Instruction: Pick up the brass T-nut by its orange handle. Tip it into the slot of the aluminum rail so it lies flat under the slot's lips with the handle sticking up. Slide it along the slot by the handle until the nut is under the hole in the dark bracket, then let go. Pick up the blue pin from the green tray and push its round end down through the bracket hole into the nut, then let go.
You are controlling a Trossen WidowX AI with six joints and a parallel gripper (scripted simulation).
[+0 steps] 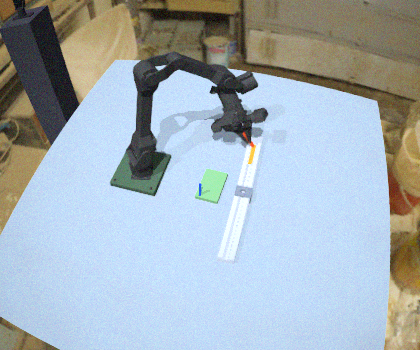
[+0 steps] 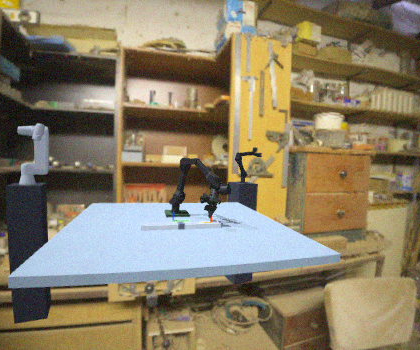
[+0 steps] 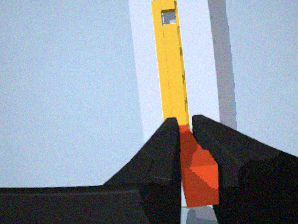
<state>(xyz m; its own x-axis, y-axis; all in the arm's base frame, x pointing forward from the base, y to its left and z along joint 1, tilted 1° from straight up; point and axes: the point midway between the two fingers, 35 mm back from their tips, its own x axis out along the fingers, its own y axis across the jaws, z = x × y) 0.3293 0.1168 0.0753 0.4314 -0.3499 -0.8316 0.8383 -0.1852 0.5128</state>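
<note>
No brand, label or writing can be read on the rig or parts. The wrist view shows what the top view only hints at: the claw (image 1: 250,142) (image 2: 211,216) (image 3: 184,125) is clamped on the orange handle (image 1: 247,137) (image 2: 211,219) (image 3: 200,181), and the yellow nut (image 1: 251,155) (image 3: 172,65) has a square hole near its far end. The wrist view leaves out the bracket (image 1: 243,191) (image 2: 181,226), the pin (image 1: 200,189) (image 2: 173,216) and the tray (image 1: 212,186) (image 2: 181,221), all seen from the top. The exterior view shows the pin upright, and a pale arm (image 2: 40,150) on a post at the worktop's (image 1: 142,260) (image 2: 177,255) left.

The nut's long axis runs nearly along the rail (image 1: 234,227) (image 2: 159,227) (image 3: 205,65), its holed end pointing away from the claw, toward the bracket. It is over the rail's end portion, apart from the bracket; whether it sits under the lips I cannot tell.
</note>
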